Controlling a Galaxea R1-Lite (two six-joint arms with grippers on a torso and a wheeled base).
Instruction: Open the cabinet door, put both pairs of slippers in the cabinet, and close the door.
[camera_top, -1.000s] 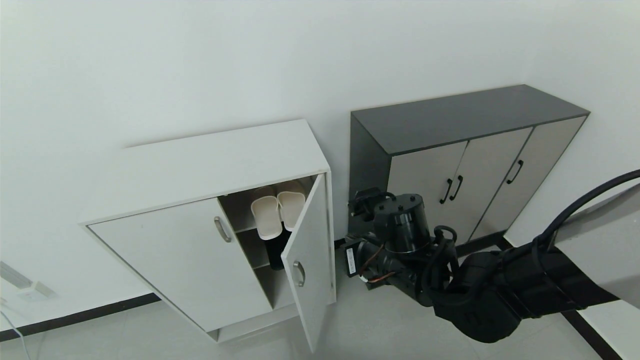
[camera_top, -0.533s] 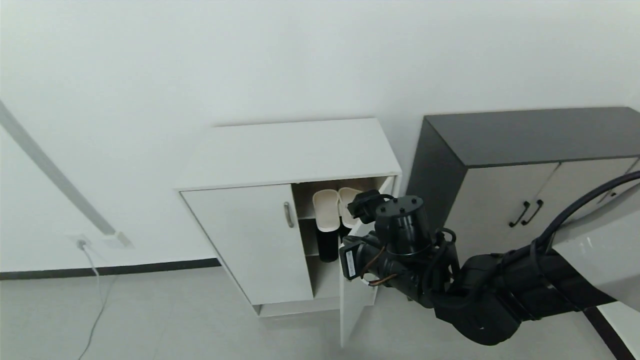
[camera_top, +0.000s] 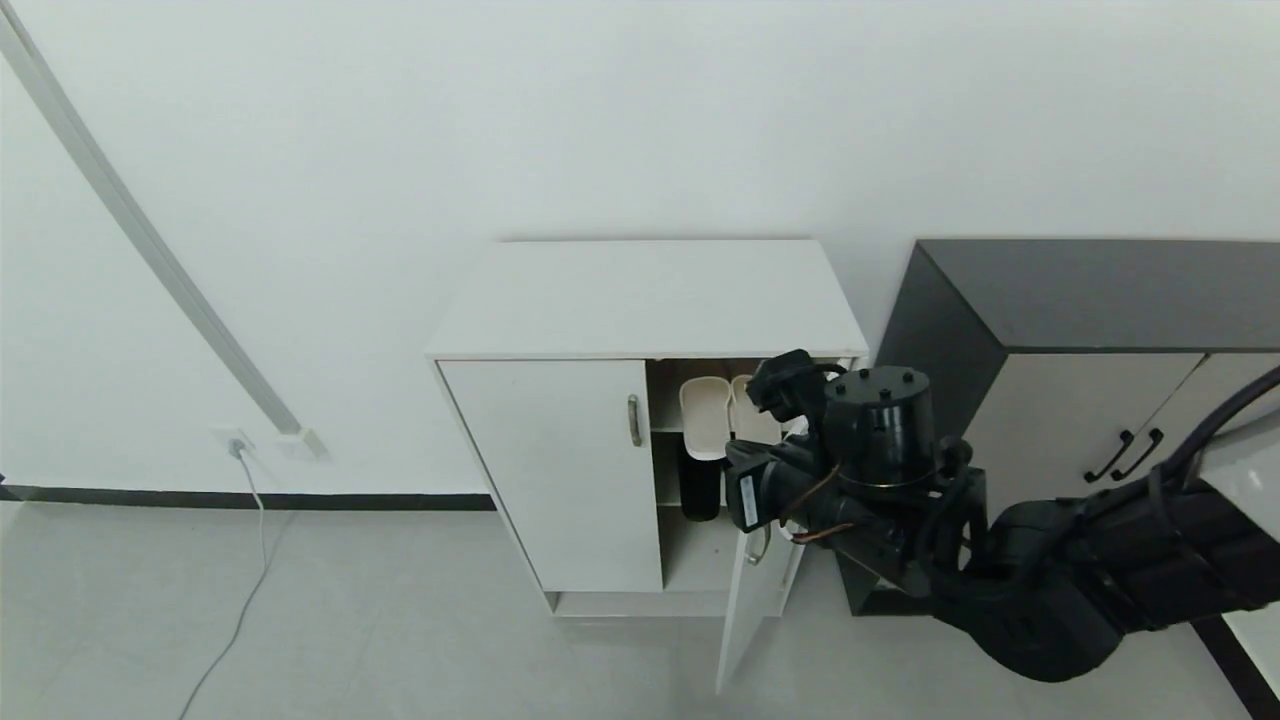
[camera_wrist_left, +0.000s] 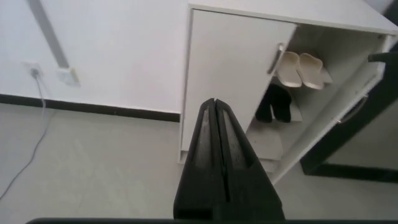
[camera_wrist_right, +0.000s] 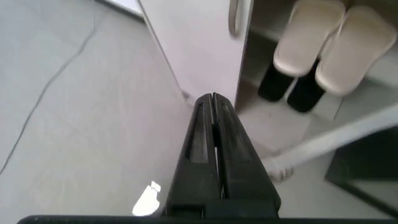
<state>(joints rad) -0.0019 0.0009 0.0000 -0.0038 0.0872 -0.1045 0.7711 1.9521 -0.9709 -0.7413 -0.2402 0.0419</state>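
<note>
White cabinet (camera_top: 640, 300) against the wall, flat-topped and plain, with two doors. Left door (camera_top: 560, 470) shut, a slim metal handle (camera_top: 633, 420) near its inner edge. Right door (camera_top: 748, 610) swung out into the room. Holds both pairs in the open half: cream slippers (camera_top: 706, 418) side by side on the upper shelf, ends overhanging its front edge, and black slippers (camera_top: 699, 490) under them, on the next shelf down. Right pincer (camera_wrist_right: 213, 98) pressed fully together, gripping nothing, in front of the open compartment and near the open door. Left pincer (camera_wrist_left: 214, 102) likewise clamped flat on itself, empty, farther back over the grey floor (camera_top: 300, 640). Dark cabinet (camera_top: 1090, 290) just beside the white one.
</note>
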